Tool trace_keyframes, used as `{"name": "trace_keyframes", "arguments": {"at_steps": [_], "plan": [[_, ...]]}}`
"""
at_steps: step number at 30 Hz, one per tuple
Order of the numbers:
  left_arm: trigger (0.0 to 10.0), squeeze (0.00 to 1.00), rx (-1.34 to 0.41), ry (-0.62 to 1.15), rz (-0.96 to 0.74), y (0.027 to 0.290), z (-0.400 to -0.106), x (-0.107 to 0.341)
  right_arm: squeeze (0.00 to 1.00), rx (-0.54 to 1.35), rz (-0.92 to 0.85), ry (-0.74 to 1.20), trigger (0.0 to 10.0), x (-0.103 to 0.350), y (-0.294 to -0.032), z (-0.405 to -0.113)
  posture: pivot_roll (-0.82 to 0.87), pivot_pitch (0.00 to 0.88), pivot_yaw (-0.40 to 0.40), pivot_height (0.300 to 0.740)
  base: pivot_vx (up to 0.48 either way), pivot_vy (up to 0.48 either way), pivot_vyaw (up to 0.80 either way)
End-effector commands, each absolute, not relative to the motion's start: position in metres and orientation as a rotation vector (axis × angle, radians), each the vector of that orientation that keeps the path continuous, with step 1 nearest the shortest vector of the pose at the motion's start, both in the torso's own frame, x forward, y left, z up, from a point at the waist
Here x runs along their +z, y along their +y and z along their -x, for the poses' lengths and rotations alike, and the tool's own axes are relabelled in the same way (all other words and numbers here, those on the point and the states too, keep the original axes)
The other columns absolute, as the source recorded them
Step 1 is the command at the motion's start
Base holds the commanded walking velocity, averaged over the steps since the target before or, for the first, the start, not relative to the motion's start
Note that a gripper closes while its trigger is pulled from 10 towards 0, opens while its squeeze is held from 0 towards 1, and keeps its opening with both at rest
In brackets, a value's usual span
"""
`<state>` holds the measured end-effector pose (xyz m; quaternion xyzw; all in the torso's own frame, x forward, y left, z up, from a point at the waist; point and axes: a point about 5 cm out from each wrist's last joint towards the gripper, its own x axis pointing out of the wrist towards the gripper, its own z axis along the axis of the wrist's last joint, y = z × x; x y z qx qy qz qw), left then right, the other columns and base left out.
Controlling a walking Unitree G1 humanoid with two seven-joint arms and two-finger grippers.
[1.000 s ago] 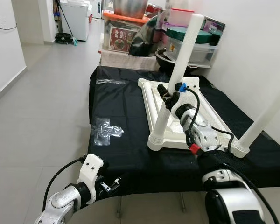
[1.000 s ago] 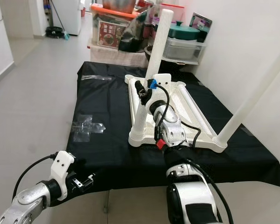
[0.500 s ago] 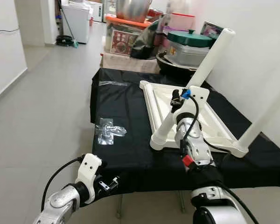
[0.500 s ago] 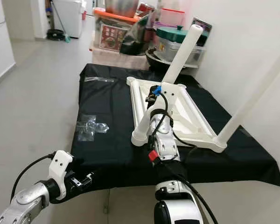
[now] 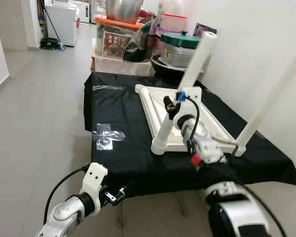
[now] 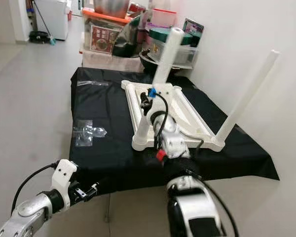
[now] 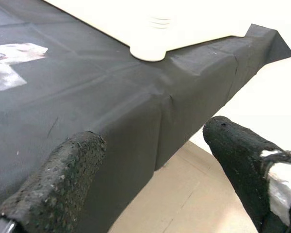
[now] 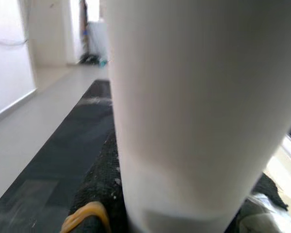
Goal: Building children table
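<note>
Left eye view: an upturned white children's table top (image 5: 160,98) lies on a black cloth (image 5: 118,106), the right gripper (image 5: 171,104) clamped around its near leg (image 5: 185,94). The left gripper (image 5: 117,193), fingers apart, hovers at the cloth's near edge beside crumpled plastic wrap (image 5: 106,136).

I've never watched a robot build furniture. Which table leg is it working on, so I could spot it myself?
Find the black-covered table with the upside-down white tabletop on it. Two white legs rise from its near corners. The one meant is the near-left leg, tilted and gripped by the right gripper; the near-right leg by the wall has no gripper on it.
</note>
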<state>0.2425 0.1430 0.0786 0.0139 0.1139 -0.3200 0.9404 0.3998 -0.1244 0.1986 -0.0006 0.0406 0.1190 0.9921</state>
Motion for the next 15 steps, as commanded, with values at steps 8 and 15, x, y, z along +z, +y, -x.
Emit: {"name": "trace_keyframes", "arguments": {"at_steps": [8, 15], "plan": [[10.0, 0.0, -0.653, 0.232, 0.004, 0.136, -0.242, 0.076, 0.0, 0.434, 0.027, 0.297, 0.0, 0.186, -0.138, -0.405, 0.04, 0.0, -0.185, 0.74, 0.0, 0.0, 0.0], [10.0, 0.0, -0.644, 0.238, -0.001, 0.14, -0.239, 0.076, 0.0, 0.416, -0.136, 0.318, 0.0, 0.174, -0.133, -0.404, 0.06, 0.0, -0.186, 0.74, 0.0, 0.0, 0.0]]}}
